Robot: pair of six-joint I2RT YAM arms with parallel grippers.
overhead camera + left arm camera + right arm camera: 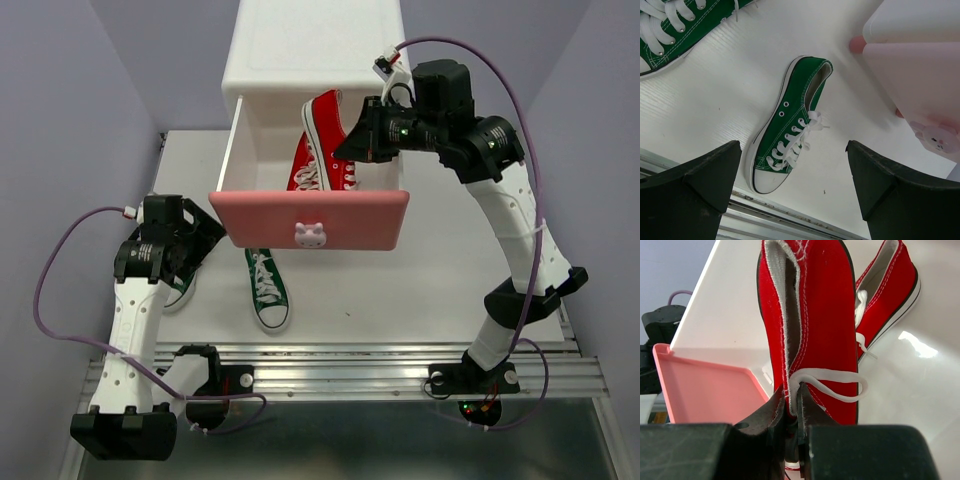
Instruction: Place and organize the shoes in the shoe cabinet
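The white shoe cabinet (310,40) stands at the back with its pink-fronted drawer (350,222) pulled out. One red shoe (318,172) lies inside the drawer. My right gripper (352,148) is shut on the collar of the other red shoe (810,315), which hangs tilted over the drawer; the lying red shoe (890,295) shows beyond it. A green shoe (268,290) lies on the table in front of the drawer. My left gripper (792,160) is open above the table, near this green shoe (790,125). A second green shoe (675,25) lies partly under the left arm.
The drawer's pink front with its bunny knob (937,137) overhangs the table to the right of the left gripper. A metal rail (350,365) runs along the table's near edge. Cables loop from both arms.
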